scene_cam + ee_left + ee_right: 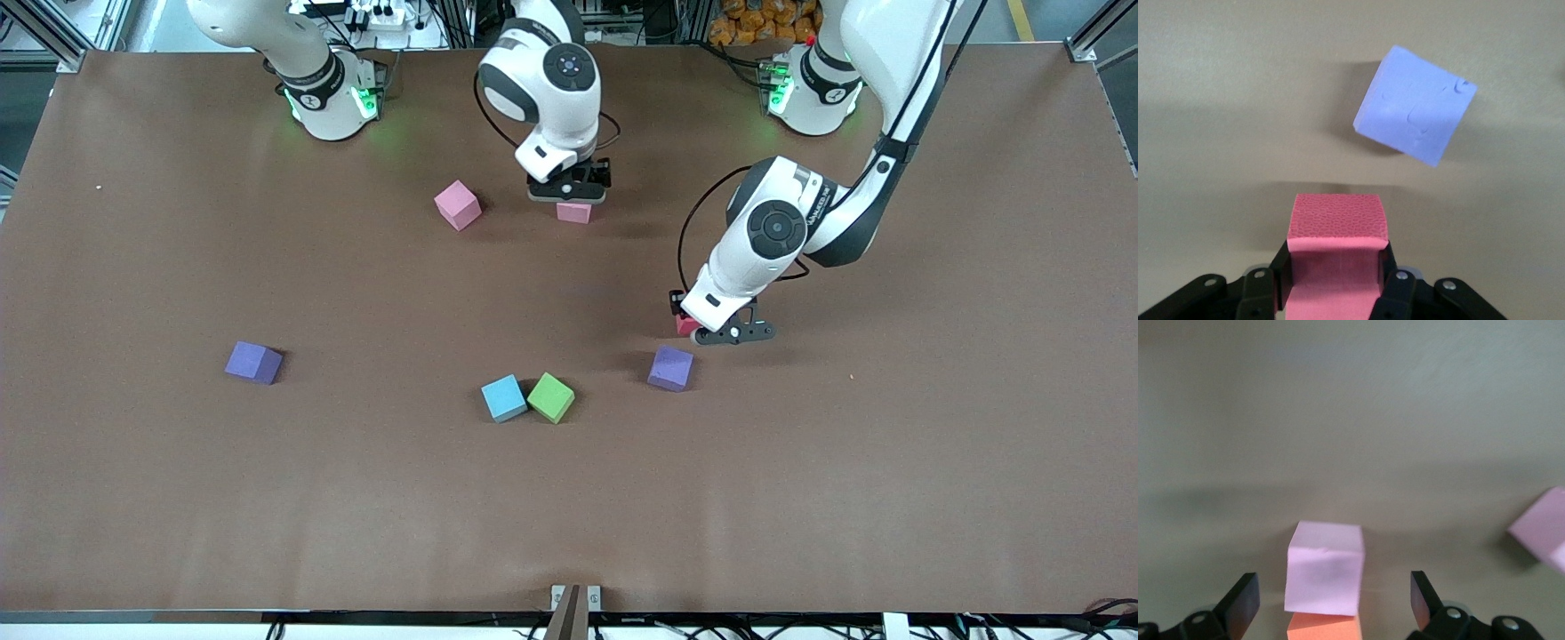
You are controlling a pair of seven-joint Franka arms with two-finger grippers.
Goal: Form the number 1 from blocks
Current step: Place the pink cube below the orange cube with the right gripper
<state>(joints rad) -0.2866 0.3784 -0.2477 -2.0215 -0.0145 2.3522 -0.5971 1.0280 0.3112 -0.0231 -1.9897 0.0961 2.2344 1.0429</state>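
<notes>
Left hand (1331, 293) lifting red block (1336, 230); right hand (1335, 603) open.
You are gripping red; right, spread wide well above the pink block (1325, 568) beside orange block (1323, 628), is already clear.

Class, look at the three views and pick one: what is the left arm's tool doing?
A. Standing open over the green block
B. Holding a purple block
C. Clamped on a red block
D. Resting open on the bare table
C: in the left wrist view the left tool has both fingers pressed against the sides of the red block, while the purple block lies free on the table nearby.
</notes>
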